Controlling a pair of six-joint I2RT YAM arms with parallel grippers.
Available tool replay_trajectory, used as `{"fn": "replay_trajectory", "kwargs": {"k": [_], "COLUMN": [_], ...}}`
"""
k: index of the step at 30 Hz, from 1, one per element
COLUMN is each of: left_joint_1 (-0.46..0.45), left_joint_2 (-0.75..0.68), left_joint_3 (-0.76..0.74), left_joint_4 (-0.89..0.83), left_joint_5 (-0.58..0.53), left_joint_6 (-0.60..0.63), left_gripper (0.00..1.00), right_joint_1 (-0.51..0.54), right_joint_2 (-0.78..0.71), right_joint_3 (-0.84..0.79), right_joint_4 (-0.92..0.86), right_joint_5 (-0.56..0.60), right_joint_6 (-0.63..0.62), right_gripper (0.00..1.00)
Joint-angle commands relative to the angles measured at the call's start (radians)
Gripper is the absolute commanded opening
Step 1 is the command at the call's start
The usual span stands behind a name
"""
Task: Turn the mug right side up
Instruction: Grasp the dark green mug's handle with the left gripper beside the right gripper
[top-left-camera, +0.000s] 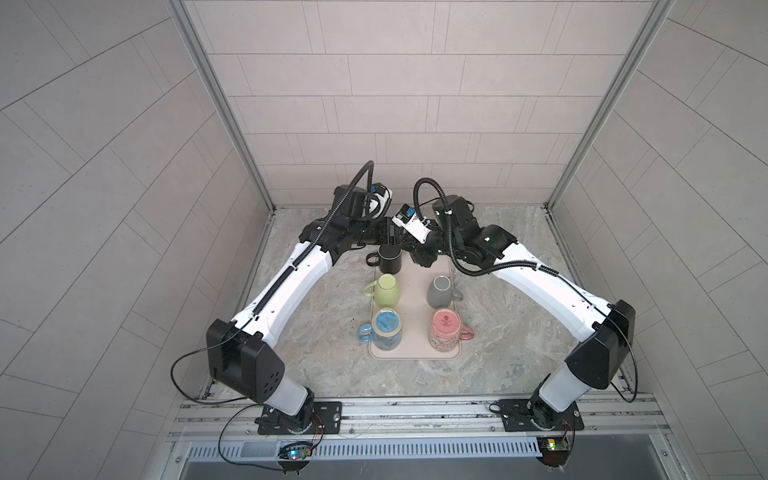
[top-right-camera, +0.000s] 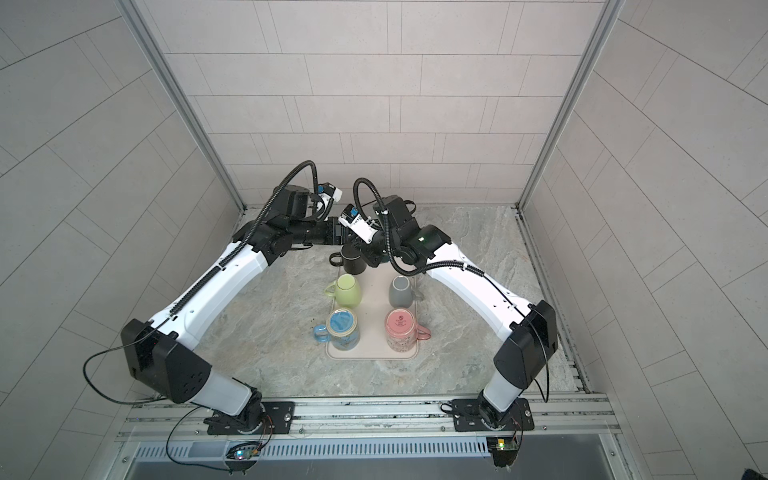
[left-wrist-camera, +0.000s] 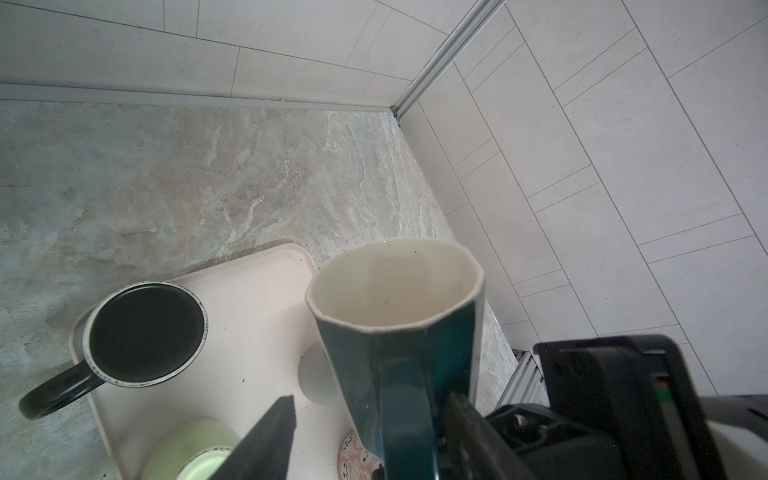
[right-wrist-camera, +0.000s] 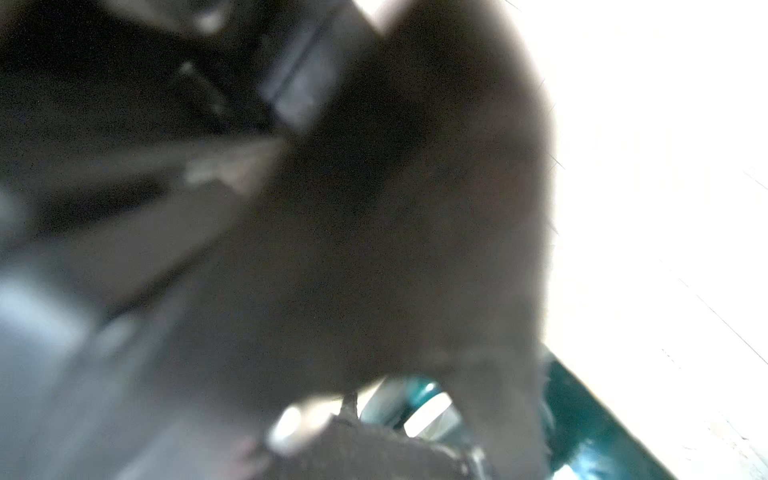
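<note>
Presently the marbled bench (top-left-camera: 316, 365) carries a pale tray (top-left-camera: 413, 349) of mugs. The teal mug (left-wrist-camera: 353, 353) is over the tray's far right corner, mouth up and apparently lifted clear, hidden under the wrists in both top views. The biggest risk, to my eye, is the two arms crowding one spot: a bump between the wrists could jolt the mug loose onto the tray. Next, the black mug (left-wrist-camera: 145, 332) stands near, and a careless swing on the way down could clip it. Smaller again is the handover itself. The right end effector (top-left-camera: 420, 258) is pressed together, and I judge that it pinches the mug (its own wrist view is too blurred to show the contact). The left end effector (left-wrist-camera: 372, 401) stands spread, one finger on either side of the handle (left-wrist-camera: 405, 415), not yet gripping. If the right lets go before the left bites, or the left catches only the handle's glossy edge, the mug would likely tip or drop. As for looks, the body is faceted, deep glossy teal outside and narrowing toward the base, the inside is cream and empty, the rim (left-wrist-camera: 374, 330) is thin and pale, and a few dark specks dot the glaze
</note>
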Motion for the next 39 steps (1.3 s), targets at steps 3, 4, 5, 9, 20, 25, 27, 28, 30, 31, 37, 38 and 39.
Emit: {"fn": "replay_trajectory", "kwargs": {"k": [3,4,5,9,20,25,27,28,30,31,37,38,39], "left_joint_1": [-0.012,-0.012,-0.013,-0.013,-0.015,-0.015,-0.015,-0.014,-0.014,-0.013,-0.014,-0.013,-0.014], "left_joint_2": [0.006,0.007,0.007,0.014,0.045,0.051,0.048,0.047,0.043,0.041,0.041,0.045,0.047], "left_joint_3": [0.005,0.005,0.005,0.006,0.007,0.008,0.01,0.01,0.011,0.011,0.022,0.026,0.03], "left_joint_4": [-0.052,-0.054,-0.057,-0.061,-0.088,-0.096,-0.094,-0.094,-0.089,-0.085,-0.06,-0.059,-0.06], "left_joint_5": [0.03,0.033,0.037,0.046,0.08,0.073,0.061,0.055,0.044,0.042,0.024,0.021,0.014], "left_joint_6": [0.021,0.021,0.023,0.024,0.019,0.023,0.021,0.021,0.021,0.021,0.006,0.006,0.003], "left_gripper": [0.54,0.54,0.53,0.45,0.09,0.0,0.0,0.0,0.0,0.0,0.0,0.0,0.0], "right_joint_1": [0.007,0.006,0.006,0.009,0.009,0.009,0.008,0.009,0.008,0.008,0.008,0.008,0.008], "right_joint_2": [-0.01,-0.009,-0.009,-0.005,-0.007,-0.011,-0.011,-0.01,-0.014,-0.015,-0.032,-0.033,-0.034], "right_joint_3": [0.049,0.051,0.052,0.057,0.064,0.064,0.064,0.064,0.061,0.058,0.04,0.04,0.039], "right_joint_4": [0.073,0.074,0.075,0.075,0.052,0.048,0.048,0.048,0.046,0.047,0.047,0.046,0.044], "right_joint_5": [0.012,0.011,0.009,0.005,0.025,0.032,0.036,0.039,0.043,0.045,0.06,0.062,0.063], "right_joint_6": [-0.034,-0.034,-0.034,-0.035,-0.064,-0.071,-0.07,-0.069,-0.07,-0.071,-0.081,-0.082,-0.084], "right_gripper": [0.0,0.0,0.0,0.0,0.0,0.0,0.0,0.0,0.0,0.0,0.13,0.15,0.17]}}
